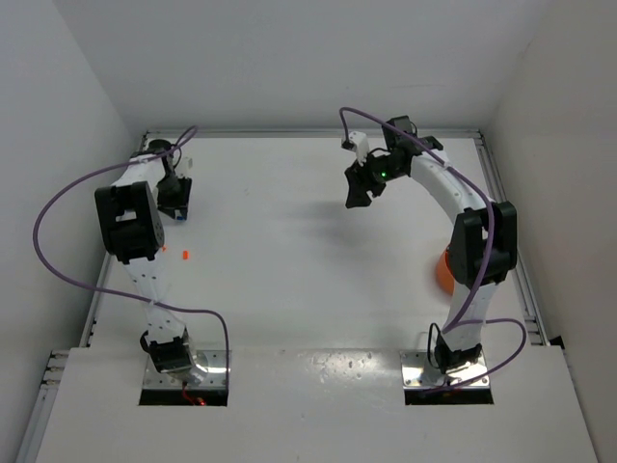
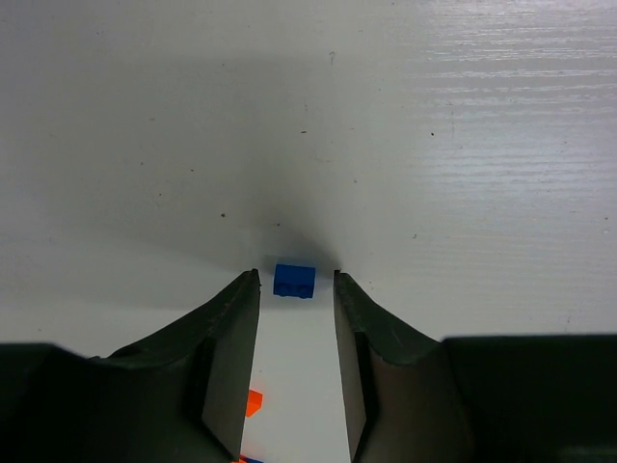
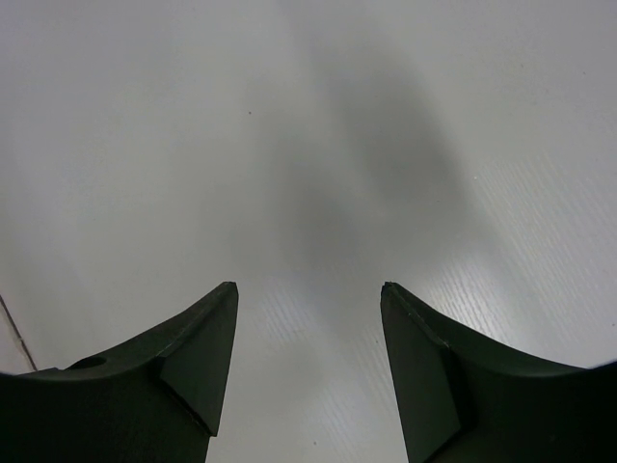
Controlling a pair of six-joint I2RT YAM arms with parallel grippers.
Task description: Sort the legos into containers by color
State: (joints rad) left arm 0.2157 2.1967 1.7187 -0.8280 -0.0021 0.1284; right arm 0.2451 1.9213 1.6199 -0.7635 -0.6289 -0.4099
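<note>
We see the left gripper (image 2: 295,276) low over the bench (image 1: 289,251) near its far left corner, with its arm stretched out along the left edge. Its jaws stand partly apart, with a clear gap between them, and they have hold of nothing. A blue brick (image 2: 294,281) lies flat on the bench just past the fingertips (image 2: 247,289), in line with the gap. In the left wrist view we see bare bench on either side of the brick, so neither finger touches it.

Further back in that view, in the gap between the two fingers, an orange brick (image 2: 253,402) shows on the bench beneath the gripper. At the very bottom edge we catch a scrap of blue and orange too small for us to name.

From above we make out two orange bricks (image 1: 185,255) near the left edge, close to each other and nearer the arm bases than the left gripper is.

The orange bowl (image 1: 441,273) sits near the right edge, about halfway along it. The right arm covers most of it, and we cannot tell what lies in its compartments.

The right gripper (image 3: 308,285) hangs above the bench toward the far edge, right of the middle, well apart from the bowl and from every brick. Its jaws are spread wide and hold nothing, and we see only bare white bench between them
</note>
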